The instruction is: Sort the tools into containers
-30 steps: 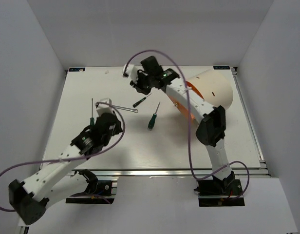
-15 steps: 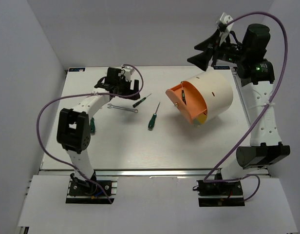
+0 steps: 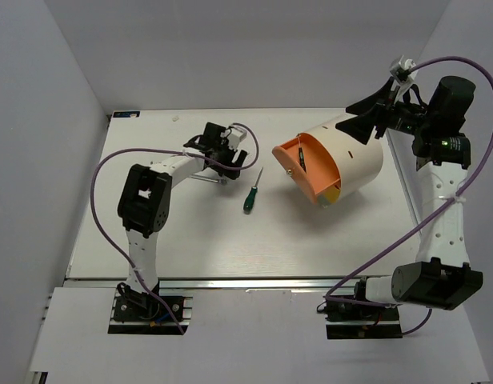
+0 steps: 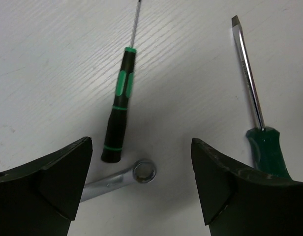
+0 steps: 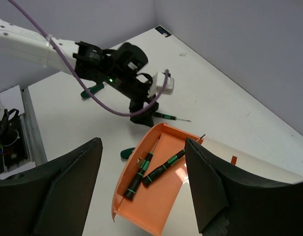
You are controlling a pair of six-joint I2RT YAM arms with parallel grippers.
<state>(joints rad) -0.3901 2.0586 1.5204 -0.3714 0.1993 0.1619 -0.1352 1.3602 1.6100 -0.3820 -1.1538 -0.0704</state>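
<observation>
My left gripper (image 4: 140, 158) is open and hangs low over the table, in the top view (image 3: 233, 160) at the far middle. Between its fingers lie the ring end of the silver wrench (image 4: 141, 172) and a small green-and-black screwdriver (image 4: 119, 110). A bigger green-handled screwdriver (image 4: 262, 142) lies by its right finger, also on the table (image 3: 250, 194). The cream drum (image 3: 350, 148) lies on its side with its orange face (image 3: 298, 164) open. Two screwdrivers (image 5: 141, 169) (image 5: 166, 164) rest in its orange compartment (image 5: 156, 206). My right gripper (image 3: 363, 117) is open, empty, raised above the drum.
Another green-handled screwdriver (image 5: 92, 90) lies on the table beside the left arm (image 5: 112, 69). White walls stand round the table (image 3: 190, 240) on three sides. A purple cable (image 3: 110, 172) loops off the left arm.
The left arm has swung from the near left out to the far middle, over the wrench, and its gripper has opened. The right arm has risen to high above the drum.
</observation>
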